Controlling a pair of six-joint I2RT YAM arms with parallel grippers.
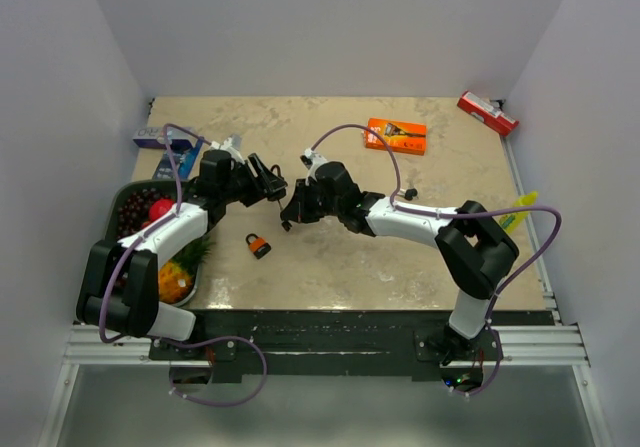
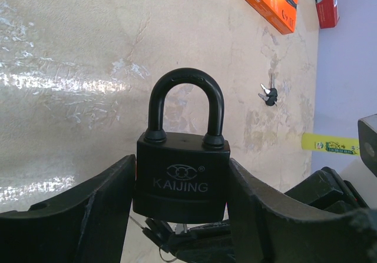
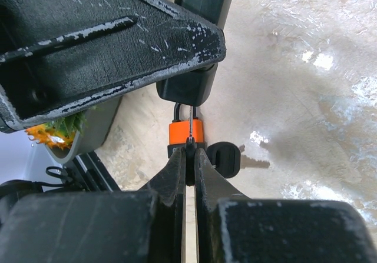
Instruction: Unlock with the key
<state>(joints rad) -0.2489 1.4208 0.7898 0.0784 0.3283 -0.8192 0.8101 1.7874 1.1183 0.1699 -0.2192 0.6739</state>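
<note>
My left gripper (image 1: 268,181) is shut on a black "KAIJING" padlock (image 2: 181,177), gripping its body by both sides with the shackle closed and pointing away from the wrist camera. My right gripper (image 1: 294,207) sits just beside it, shut on the black head of a key (image 3: 189,152). The thin blade runs up to the underside of the black padlock (image 3: 188,89); I cannot tell how far it has entered. A second black-headed key (image 3: 224,159) hangs beside the jaws. The keys and right fingers show under the lock in the left wrist view (image 2: 171,233).
An orange padlock (image 1: 259,245) lies on the table below the grippers. A spare key pair (image 2: 268,94) lies farther right. An orange box (image 1: 396,135), a red box (image 1: 487,113), a blue box (image 1: 160,139) and a fruit tray (image 1: 128,199) ring the work area.
</note>
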